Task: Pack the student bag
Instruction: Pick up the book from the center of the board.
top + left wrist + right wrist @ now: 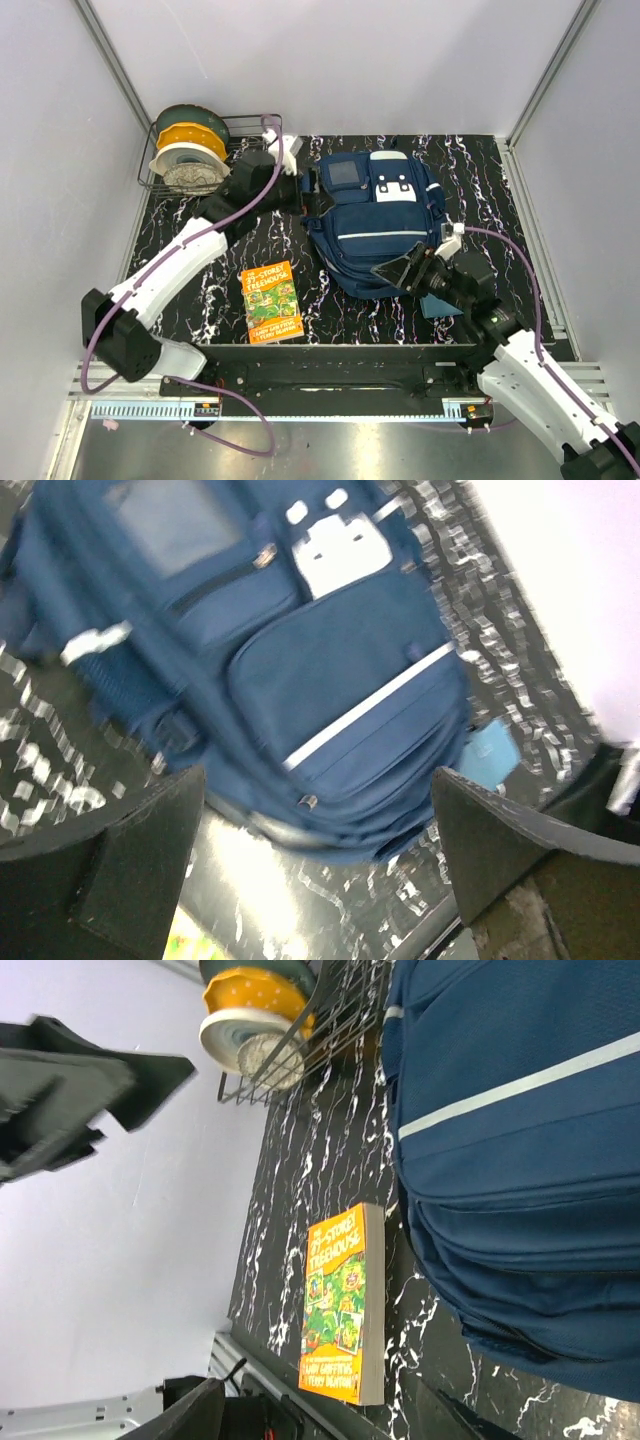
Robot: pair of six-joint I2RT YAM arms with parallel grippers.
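Note:
The student bag, navy with white stripes and a grey patch, lies flat on the black marbled table, its pockets zipped as far as I can see. My left gripper is open and empty, hovering by the bag's far left corner. In the left wrist view the bag fills the frame beyond the spread fingers. My right gripper is open and empty, just above the bag's near edge. The right wrist view shows the bag's side.
An orange paperback book lies left of the bag near the front edge; it also shows in the right wrist view. A wire rack holding plates stands at the back left. A small teal pouch lies by the bag's near right corner.

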